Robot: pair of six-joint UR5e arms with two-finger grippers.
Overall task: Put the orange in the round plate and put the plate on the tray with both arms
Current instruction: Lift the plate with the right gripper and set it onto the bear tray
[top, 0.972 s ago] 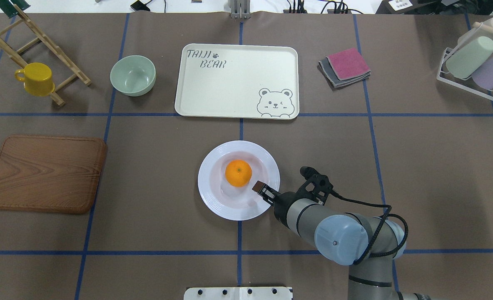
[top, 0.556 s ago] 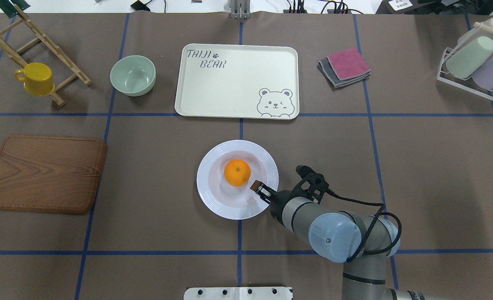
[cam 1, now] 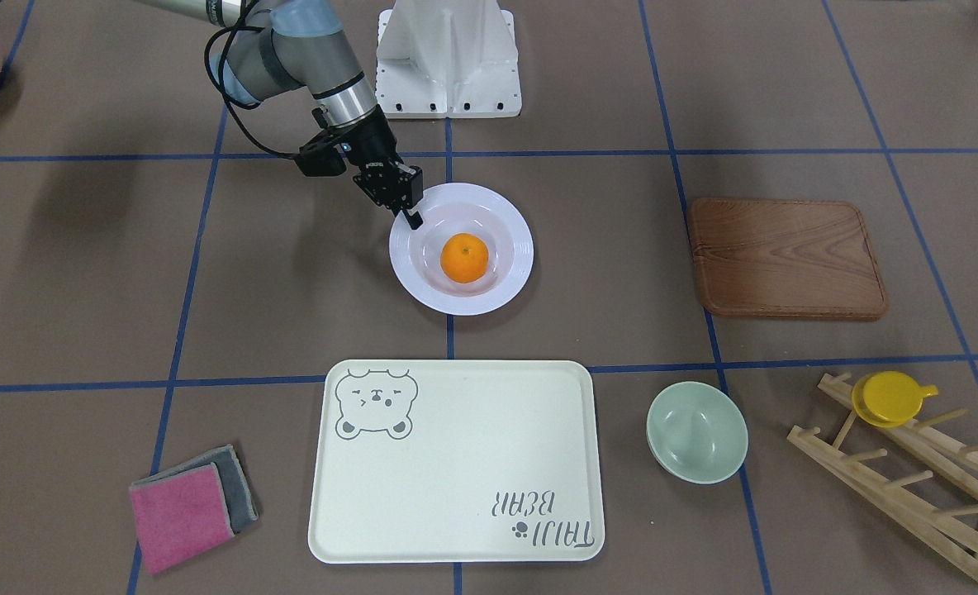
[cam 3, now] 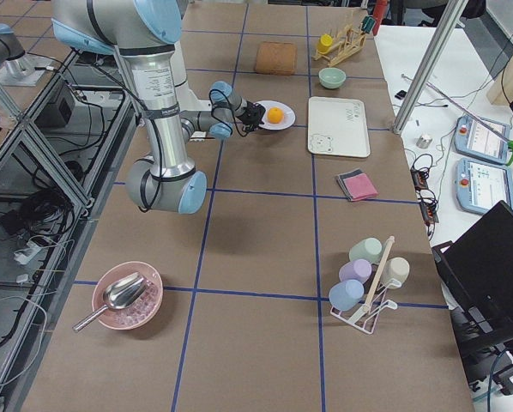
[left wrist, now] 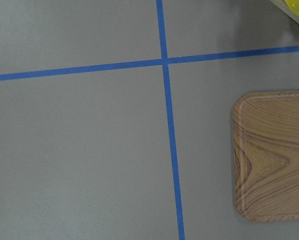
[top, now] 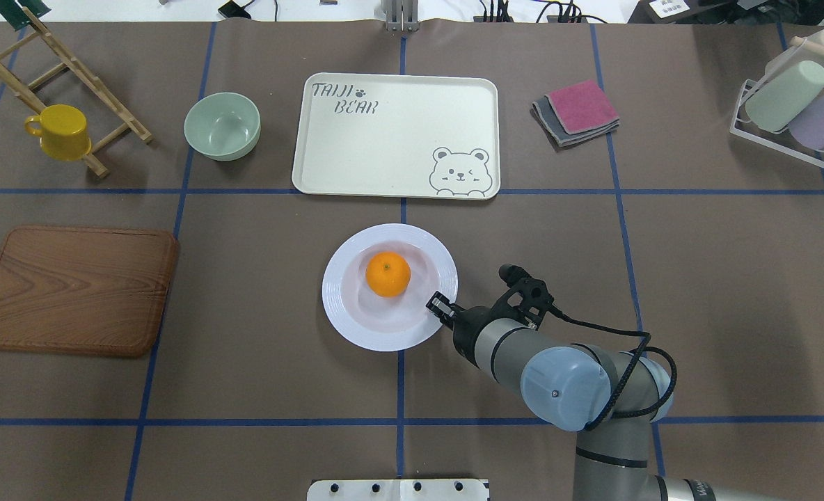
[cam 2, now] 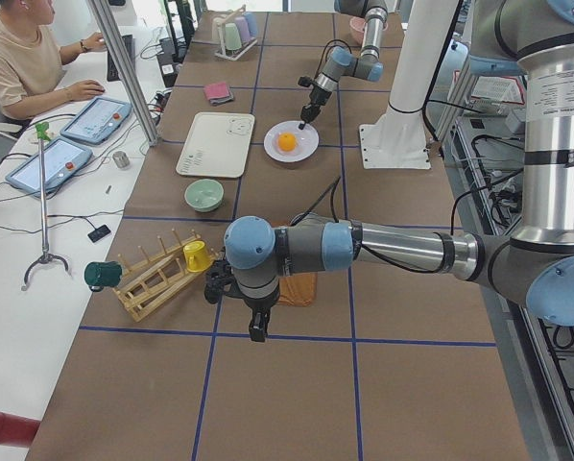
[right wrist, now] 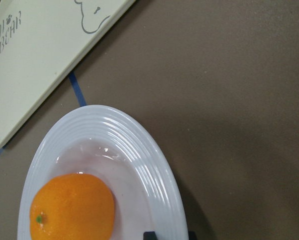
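The orange (top: pixel 387 274) lies in the sunken centre of the round plate (top: pixel 346 313), which sits on the mat just in front of the tray (top: pixel 384 139). My right gripper (top: pixel 438 305) is closing on the plate's near-right rim; the front-facing view shows the right gripper (cam 1: pixel 410 216) at the rim of the plate (cam 1: pixel 518 248). The right wrist view shows the orange (right wrist: pixel 72 210), the plate rim (right wrist: pixel 139 145) and a corner of the tray (right wrist: pixel 34 65). My left gripper (cam 2: pixel 258 334) hangs over the mat beside the wooden board; I cannot tell whether it is open or shut.
A pale green bowl (top: pixel 222 126) stands left of the tray and folded cloths (top: pixel 577 111) lie to its right. The wooden board (top: pixel 74 289) is at the left, a yellow cup (top: pixel 59 132) on a wooden rack behind it. A cup rack (top: pixel 795 104) stands far right.
The plate with the orange has shifted toward the tray and slightly left. My right gripper moved with it, and its tips still sit at the rim.
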